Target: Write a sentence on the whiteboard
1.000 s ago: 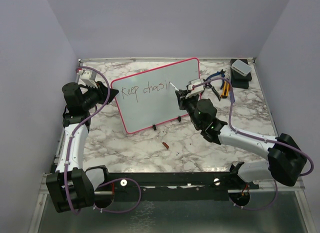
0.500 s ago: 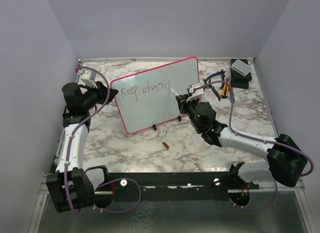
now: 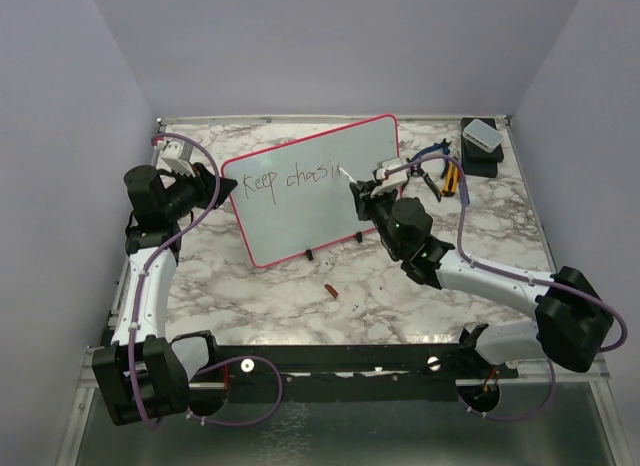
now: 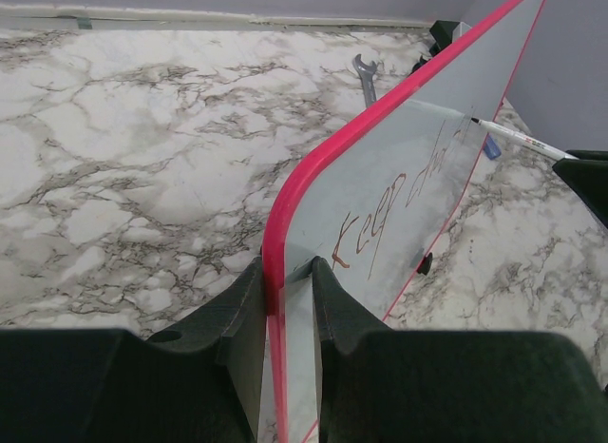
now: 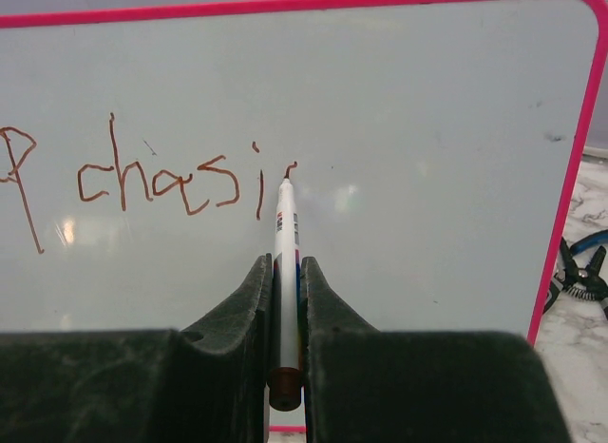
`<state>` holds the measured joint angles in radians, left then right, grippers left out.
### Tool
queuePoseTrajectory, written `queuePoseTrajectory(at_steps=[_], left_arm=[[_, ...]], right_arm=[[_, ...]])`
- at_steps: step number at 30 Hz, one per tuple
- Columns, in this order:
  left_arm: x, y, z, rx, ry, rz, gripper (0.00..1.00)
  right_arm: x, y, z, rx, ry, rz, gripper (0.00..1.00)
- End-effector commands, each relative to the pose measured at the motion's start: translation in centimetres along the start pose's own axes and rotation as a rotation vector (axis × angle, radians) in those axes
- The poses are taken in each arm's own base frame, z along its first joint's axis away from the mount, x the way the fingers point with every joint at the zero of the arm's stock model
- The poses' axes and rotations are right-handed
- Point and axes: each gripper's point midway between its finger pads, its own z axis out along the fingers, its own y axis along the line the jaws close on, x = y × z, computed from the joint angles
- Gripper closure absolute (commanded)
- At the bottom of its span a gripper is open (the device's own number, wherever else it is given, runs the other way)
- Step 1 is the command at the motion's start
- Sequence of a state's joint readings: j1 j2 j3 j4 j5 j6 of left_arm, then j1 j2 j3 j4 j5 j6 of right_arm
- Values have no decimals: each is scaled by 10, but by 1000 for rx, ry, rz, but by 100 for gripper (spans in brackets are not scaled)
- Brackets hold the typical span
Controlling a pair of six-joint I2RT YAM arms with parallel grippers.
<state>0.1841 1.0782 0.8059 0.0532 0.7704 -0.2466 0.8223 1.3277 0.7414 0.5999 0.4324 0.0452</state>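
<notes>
**Mid-word, both hands busy**

My left gripper point(image 4: 286, 277) is clamped tight on the end edge of the whiteboard point(image 4: 446, 91), which stands on the marble table point(image 4: 123, 158). My right gripper point(image 5: 287, 272) is pinched around a marker point(image 5: 284, 215). Its tip touches the board just past "Keep chasi", where the sentence point(image 5: 171, 186) ends.

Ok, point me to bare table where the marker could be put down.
The table is barest between the whiteboard and the front rail, save a small red scrap. More bare marble lies right of the right arm, toward the wall. The far right corner is crowded: pliers, a black box.
</notes>
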Motion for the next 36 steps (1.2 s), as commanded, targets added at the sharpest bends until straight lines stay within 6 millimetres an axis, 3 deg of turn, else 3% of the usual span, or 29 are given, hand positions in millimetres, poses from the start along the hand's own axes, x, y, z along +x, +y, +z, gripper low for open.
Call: queuePoseTrajectory(at_steps=[1, 16, 30, 36], left_arm=[[6, 0, -2, -3, 13, -1, 92], [6, 0, -3, -3, 13, 0, 92], [7, 0, -2, -4, 15, -3, 92], [7, 0, -2, -4, 14, -3, 92]], right_arm=[[-16, -4, 9, 31, -39, -18, 100], [-11, -22, 8, 97, -24, -51, 99], [23, -20, -3, 75, 60, -11, 99], [26, -21, -5, 75, 66, -7, 99]])
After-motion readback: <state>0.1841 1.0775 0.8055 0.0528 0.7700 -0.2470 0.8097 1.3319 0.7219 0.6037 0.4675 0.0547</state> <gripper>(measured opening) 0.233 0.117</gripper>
